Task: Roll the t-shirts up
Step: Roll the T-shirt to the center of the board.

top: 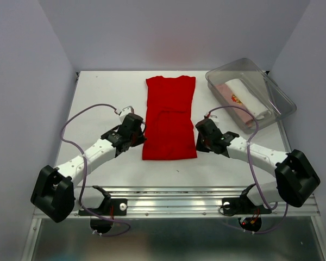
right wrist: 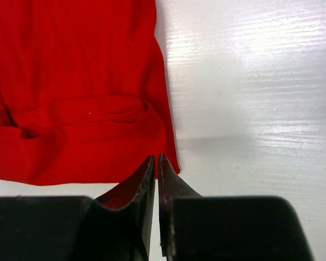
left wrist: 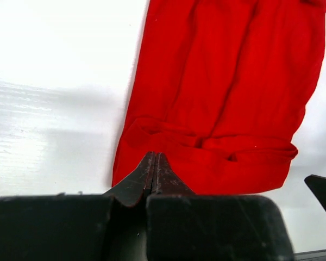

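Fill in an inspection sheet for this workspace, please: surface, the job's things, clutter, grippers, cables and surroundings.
Surface: white glossy table.
Job's things: red t-shirt lies flat mid-table, folded into a long strip; rolled pale shirts lie in a clear bin at the far right.
Clutter: nothing seen.
Grippers: left gripper at the shirt's near left corner, jaws closed, a pinch on cloth not discernible; right gripper at the near right corner, jaws a slit apart.
Cables: purple cables loop above each arm, off the shirt.
Surroundings: plain pale walls; metal rail along the near edge.
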`<state>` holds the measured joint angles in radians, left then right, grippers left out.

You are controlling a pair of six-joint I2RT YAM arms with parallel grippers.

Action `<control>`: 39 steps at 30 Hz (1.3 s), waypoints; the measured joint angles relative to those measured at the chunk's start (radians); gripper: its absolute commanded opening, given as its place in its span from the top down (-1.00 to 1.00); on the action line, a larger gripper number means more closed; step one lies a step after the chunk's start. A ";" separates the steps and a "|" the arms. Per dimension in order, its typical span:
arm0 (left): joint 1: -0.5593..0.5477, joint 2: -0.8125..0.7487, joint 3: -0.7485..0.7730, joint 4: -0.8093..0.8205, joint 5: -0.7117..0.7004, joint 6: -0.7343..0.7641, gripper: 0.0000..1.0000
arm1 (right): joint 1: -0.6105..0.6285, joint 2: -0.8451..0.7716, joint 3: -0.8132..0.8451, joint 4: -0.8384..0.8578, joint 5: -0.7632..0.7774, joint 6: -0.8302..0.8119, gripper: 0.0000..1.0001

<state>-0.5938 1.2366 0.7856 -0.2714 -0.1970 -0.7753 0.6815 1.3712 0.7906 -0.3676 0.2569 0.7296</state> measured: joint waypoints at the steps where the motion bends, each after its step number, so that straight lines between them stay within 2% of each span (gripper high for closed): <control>1: 0.000 -0.006 0.000 -0.001 -0.001 0.000 0.75 | -0.003 -0.002 0.000 -0.001 -0.003 0.000 0.69; 2: 0.000 -0.016 0.000 -0.008 -0.002 0.000 0.64 | -0.005 -0.002 0.000 -0.002 -0.005 0.001 0.64; 3: 0.000 -0.022 -0.001 -0.013 0.000 -0.002 0.40 | -0.009 -0.002 0.000 -0.003 -0.013 0.002 0.49; 4: 0.000 -0.024 -0.005 -0.014 0.000 -0.004 0.27 | -0.014 -0.002 0.000 -0.005 -0.020 0.001 0.39; 7: 0.000 -0.037 -0.042 -0.009 0.018 -0.013 -0.03 | -0.037 -0.002 -0.001 -0.005 -0.065 0.006 0.13; 9: 0.000 -0.043 -0.070 -0.010 0.030 -0.016 -0.12 | -0.064 -0.002 -0.003 0.002 -0.097 0.010 0.07; 10: 0.000 -0.044 -0.090 -0.008 0.039 -0.023 -0.25 | -0.084 -0.004 -0.011 0.013 -0.127 0.011 0.03; 13: 0.000 -0.048 -0.131 -0.009 0.060 -0.037 -0.31 | -0.122 -0.017 -0.042 0.030 -0.174 0.013 -0.02; 14: 0.002 -0.050 -0.145 -0.006 0.070 -0.041 -0.40 | -0.132 -0.021 -0.052 0.034 -0.198 0.014 -0.04; 17: 0.013 -0.059 -0.177 0.005 0.094 -0.053 -0.43 | -0.151 -0.023 -0.077 0.045 -0.252 0.018 -0.06; 26: 0.035 -0.061 -0.291 0.132 0.211 -0.108 -0.43 | -0.164 -0.019 -0.147 0.120 -0.371 0.053 -0.10; 30: 0.035 -0.066 -0.330 0.198 0.257 -0.148 -0.28 | -0.164 -0.003 -0.164 0.158 -0.393 0.064 -0.08; 36: 0.036 -0.049 -0.348 0.233 0.279 -0.178 0.20 | -0.164 0.012 -0.196 0.215 -0.419 0.087 0.06; 37: 0.037 -0.040 -0.348 0.232 0.283 -0.182 0.39 | -0.164 0.014 -0.202 0.227 -0.424 0.089 0.13; 39: 0.038 -0.032 -0.348 0.230 0.285 -0.184 0.61 | -0.164 0.019 -0.213 0.250 -0.432 0.096 0.26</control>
<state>-0.5560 1.2045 0.4377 -0.0418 0.0875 -0.9596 0.5171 1.3907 0.5777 -0.1173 -0.1749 0.8257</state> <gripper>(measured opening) 0.326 0.436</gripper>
